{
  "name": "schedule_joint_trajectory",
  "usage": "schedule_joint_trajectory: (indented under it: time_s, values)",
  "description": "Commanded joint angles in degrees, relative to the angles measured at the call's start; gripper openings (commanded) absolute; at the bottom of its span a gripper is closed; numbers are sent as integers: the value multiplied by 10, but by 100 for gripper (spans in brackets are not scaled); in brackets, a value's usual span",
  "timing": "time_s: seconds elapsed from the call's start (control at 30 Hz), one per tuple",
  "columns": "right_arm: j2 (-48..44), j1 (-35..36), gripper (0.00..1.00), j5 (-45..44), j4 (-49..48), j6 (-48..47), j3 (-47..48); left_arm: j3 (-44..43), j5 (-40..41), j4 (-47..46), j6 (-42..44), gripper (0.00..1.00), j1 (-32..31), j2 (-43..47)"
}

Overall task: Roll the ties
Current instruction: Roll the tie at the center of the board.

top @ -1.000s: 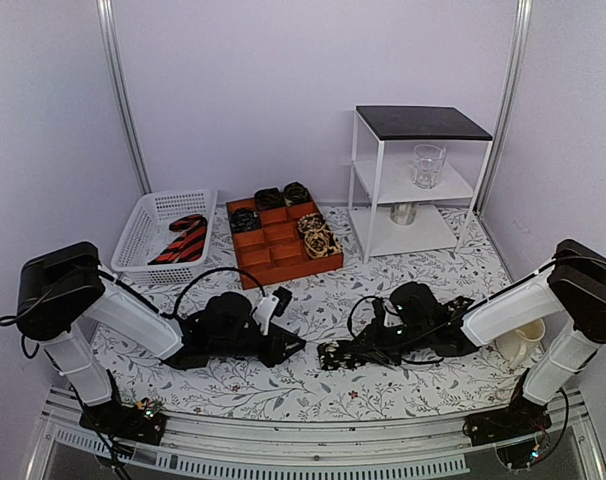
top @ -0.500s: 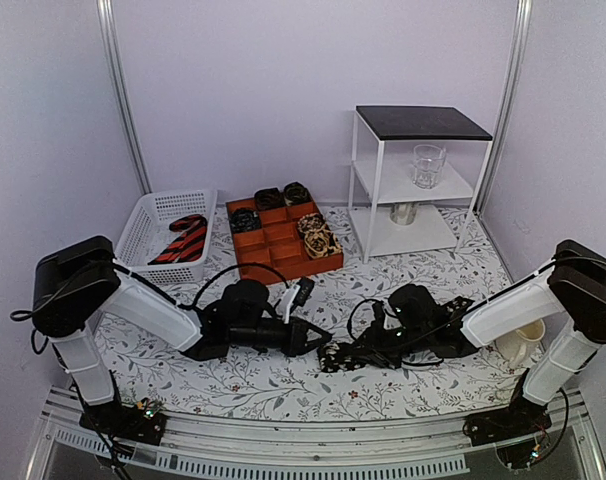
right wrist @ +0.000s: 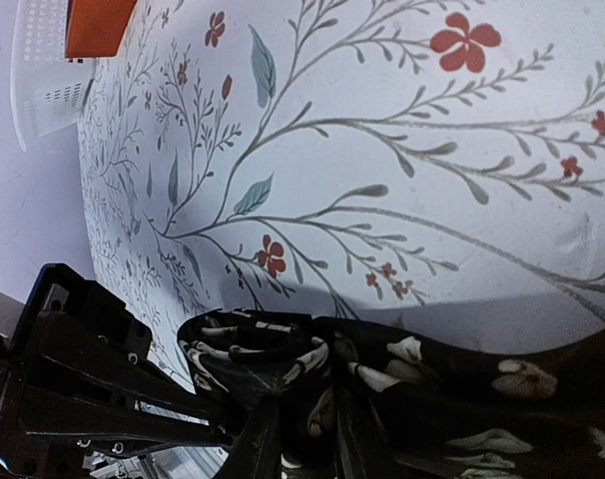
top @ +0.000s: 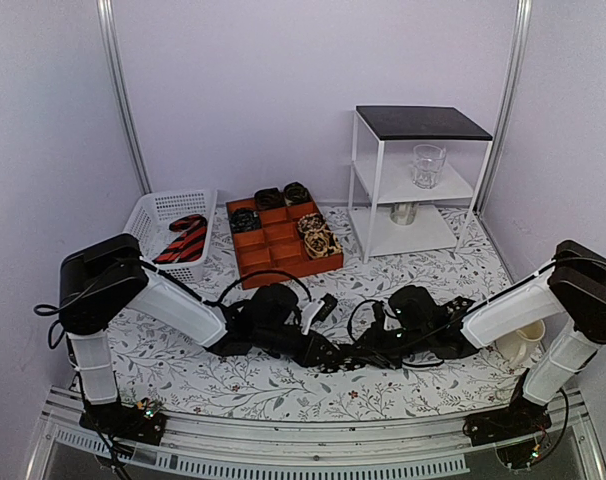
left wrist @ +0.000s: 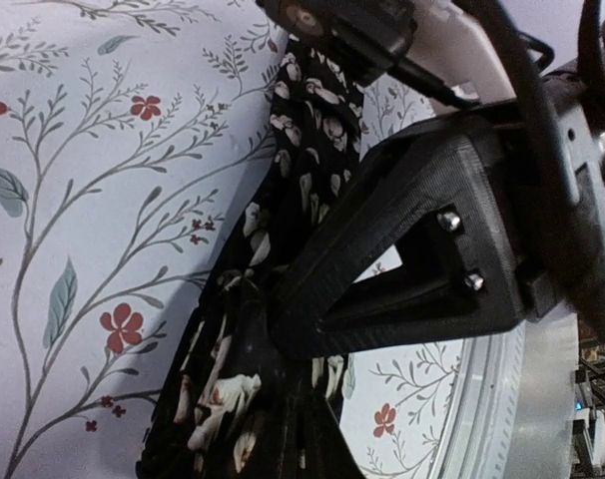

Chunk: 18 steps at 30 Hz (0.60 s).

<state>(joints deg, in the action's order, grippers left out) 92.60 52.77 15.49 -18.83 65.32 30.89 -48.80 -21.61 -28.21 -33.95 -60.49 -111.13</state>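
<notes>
A white tablecloth printed with grey branches, teal leaves and small red flowers covers the table. At the far left stands a white plastic basket with perforated walls. Just to its right, at far centre, lies an orange-brown tray divided into square compartments. At the far right stands a white shelf unit with a black top. A clear drinking glass stands upright on its middle shelf and a small metal cup on its lower shelf. A cream mug, partly hidden, sits at the near right. Pale lilac walls enclose the scene. A metal rail runs along the near edge.
</notes>
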Motion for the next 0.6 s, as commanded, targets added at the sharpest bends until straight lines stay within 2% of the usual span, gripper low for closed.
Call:
schedule_joint_trajectory:
  time_s: [0.0, 0.3, 0.57]
  values:
    - [-30, 3, 20, -17, 42, -17, -5, -12, 10, 61, 26, 5, -4, -10]
    - [-71, 3, 24, -37, 79, -49, 15, -18, 13, 73, 31, 5, -6, -30]
    - [-30, 3, 24, -22, 97, -78, 40, -23, 21, 82, 30, 5, -5, -32]
